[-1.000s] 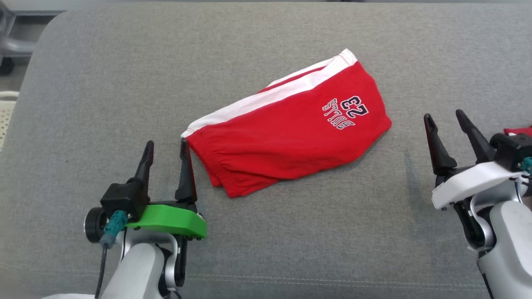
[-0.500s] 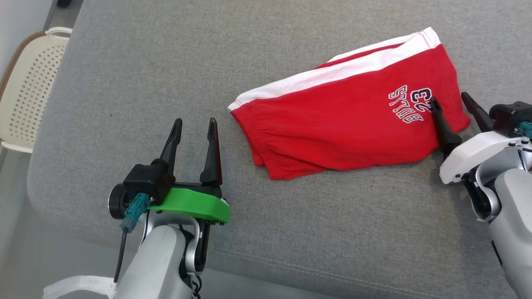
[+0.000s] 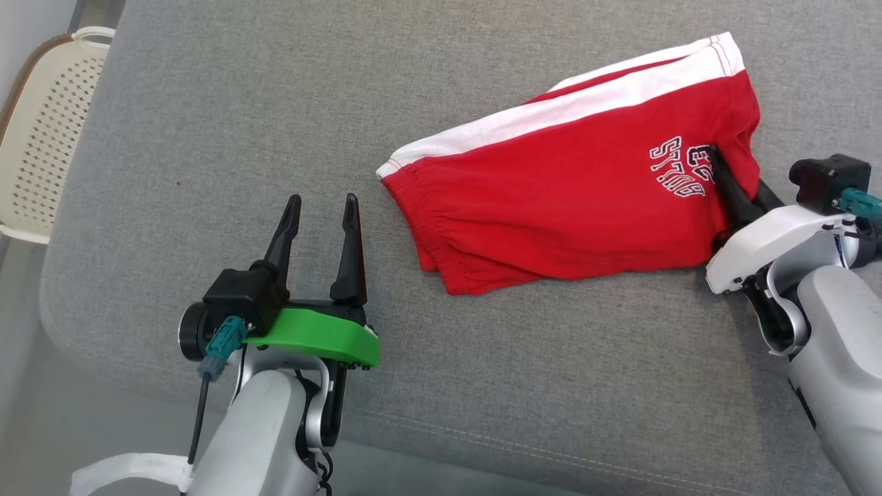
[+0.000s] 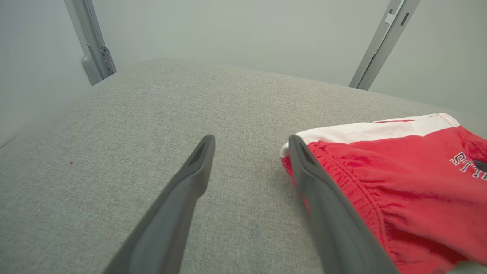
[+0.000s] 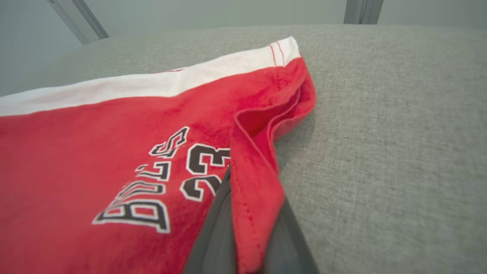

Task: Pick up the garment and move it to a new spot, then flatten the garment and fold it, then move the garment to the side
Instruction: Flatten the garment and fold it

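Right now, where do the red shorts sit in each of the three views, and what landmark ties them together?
Head view: red shorts upper right of centre, on the grey cushion.
Left wrist view: shorts at the right side, middle to bottom.
Right wrist view: shorts across left and centre, hem pinched in the right gripper.
Shared landmark: the white stripe.

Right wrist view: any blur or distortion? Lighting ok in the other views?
Right wrist view: print on the shorts reads sharp, right gripper goes soft at the bottom edge, cushion far edge looks bowed, likely the wide lens. Left wrist view: left gripper blurs toward the bottom, cushion weave crisp mid-frame. Head view: even diffuse light, no glare, only a soft shadow under the shorts' lower edge.
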